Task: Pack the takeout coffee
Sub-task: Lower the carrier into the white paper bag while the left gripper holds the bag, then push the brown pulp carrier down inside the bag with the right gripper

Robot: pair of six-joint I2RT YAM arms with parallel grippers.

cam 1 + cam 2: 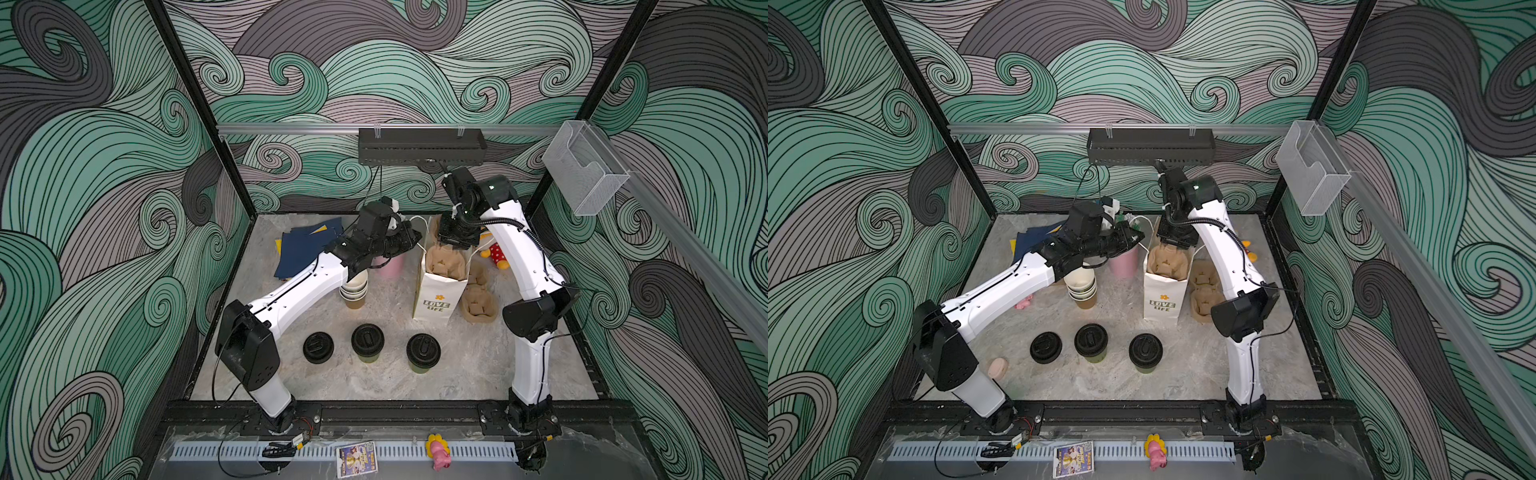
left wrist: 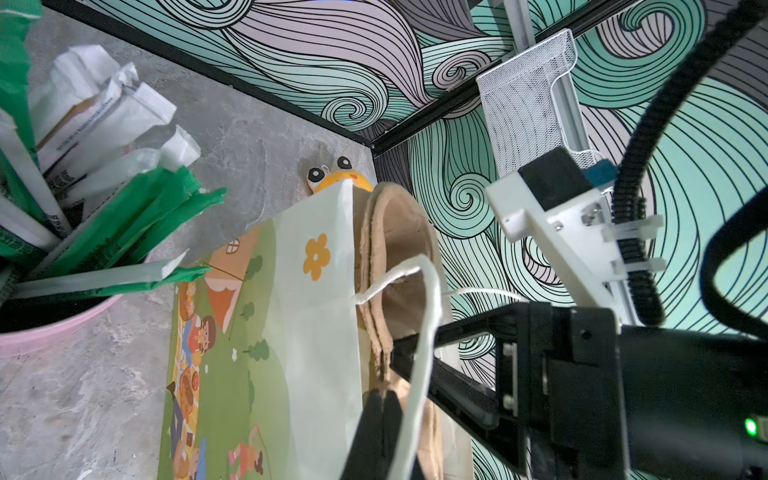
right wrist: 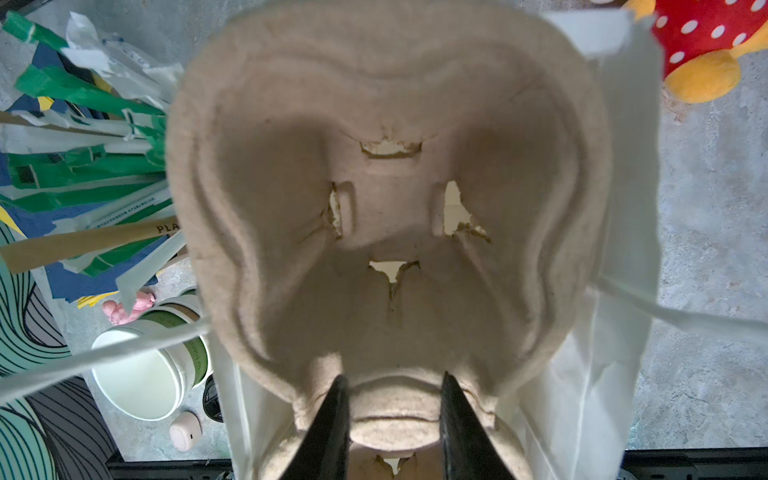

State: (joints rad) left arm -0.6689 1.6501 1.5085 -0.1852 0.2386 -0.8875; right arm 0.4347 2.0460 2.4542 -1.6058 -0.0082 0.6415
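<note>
As fingers (image 3: 328,432) grip tray (image 3: 390,199) — cups (image 1: 367,340) (image 1: 423,352) stand

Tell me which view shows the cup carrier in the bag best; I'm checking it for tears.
The right wrist view: the cup carrier fills the picture, its torn centre slots facing the camera. Both top views show only its top above the paper bag; the left wrist view shows just its edge.

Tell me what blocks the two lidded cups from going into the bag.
A pulp carrier, gripped by the right claw, sticks up tilted from the paper bag and fills most of its mouth. Nothing visible stands between the lidded cups and the bag's foot.
</note>
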